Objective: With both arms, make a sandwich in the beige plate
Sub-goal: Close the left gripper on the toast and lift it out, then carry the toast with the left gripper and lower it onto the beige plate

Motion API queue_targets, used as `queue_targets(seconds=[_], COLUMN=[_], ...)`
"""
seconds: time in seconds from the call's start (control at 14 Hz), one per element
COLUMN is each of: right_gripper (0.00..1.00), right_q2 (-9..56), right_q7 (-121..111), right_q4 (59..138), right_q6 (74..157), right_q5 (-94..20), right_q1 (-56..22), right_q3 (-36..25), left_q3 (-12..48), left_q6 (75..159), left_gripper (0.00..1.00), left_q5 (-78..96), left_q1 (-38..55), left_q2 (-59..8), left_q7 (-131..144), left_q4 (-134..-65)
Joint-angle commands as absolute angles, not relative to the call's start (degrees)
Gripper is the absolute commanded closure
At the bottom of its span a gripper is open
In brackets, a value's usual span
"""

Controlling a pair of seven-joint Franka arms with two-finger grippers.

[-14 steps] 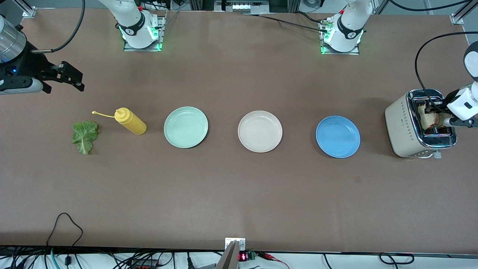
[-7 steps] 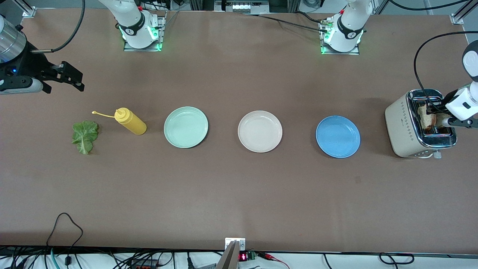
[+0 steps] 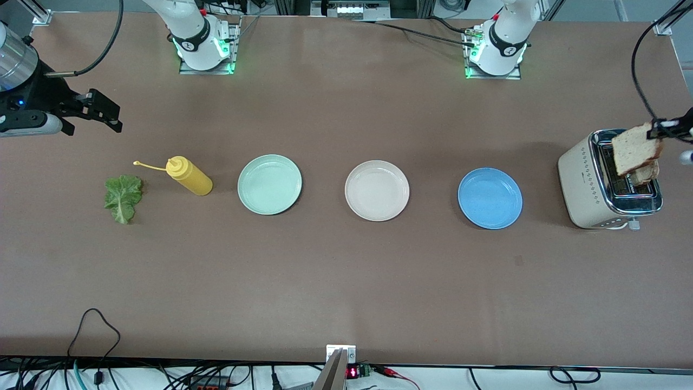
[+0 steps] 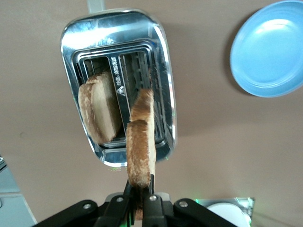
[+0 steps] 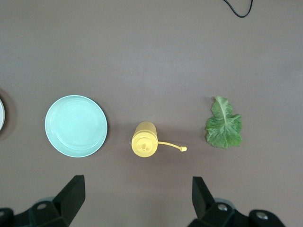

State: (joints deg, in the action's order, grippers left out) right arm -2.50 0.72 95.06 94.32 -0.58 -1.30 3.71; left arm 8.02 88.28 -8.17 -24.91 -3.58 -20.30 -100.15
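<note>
step: first bread slice (image 3: 636,149) lifted clear over toaster (image 3: 609,181), second slice (image 4: 99,113) in its slot | next: carry it past the blue plate (image 3: 490,197) to the beige plate (image 3: 377,190), empty | left gripper (image 4: 140,196) pinching slice edge | right gripper (image 5: 137,198) waits, spread, above bottle (image 5: 144,139); lettuce (image 3: 123,197) beside bottle

I see the brown counter (image 3: 346,281) carrying one row: lettuce (image 3: 123,197), mustard bottle (image 3: 189,175), green plate (image 3: 269,184), beige plate (image 3: 377,190), blue plate (image 3: 489,197), then the toaster (image 3: 590,184) at the left arm's end.
</note>
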Motion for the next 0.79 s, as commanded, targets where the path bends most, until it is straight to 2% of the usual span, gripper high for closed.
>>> queue_targets(seconds=[0.0, 0.43, 0.57, 0.72], right_gripper=[0.00, 0.00, 0.00, 0.00], right_q2=[-2.8, -2.8, -2.9, -2.9], right_q7=[-0.3, -0.3, -0.3, -0.3], right_q4=[94.9, 94.9, 94.9, 94.9], right_q6=[94.5, 94.4, 94.3, 94.3], right_q5=[-1.5, -1.5, -1.5, -1.5], right_q1=[-1.1, -1.1, -1.1, -1.1], right_q3=[3.7, 3.6, 3.5, 3.5], left_q3=[13.3, 26.3, 32.6, 35.5], left_q6=[82.6, 83.9, 83.2, 83.7], left_gripper=[0.99, 0.99, 0.99, 0.99], left_q5=[-8.4, 3.9, 4.1, 4.3], left_q1=[-25.5, -25.1, -24.6, -23.2], left_q2=[-4.2, -5.7, -6.9, -8.8], left_q7=[-20.8, -14.0, -13.6, -9.3], left_q4=[-94.3, -94.0, -93.9, -93.3])
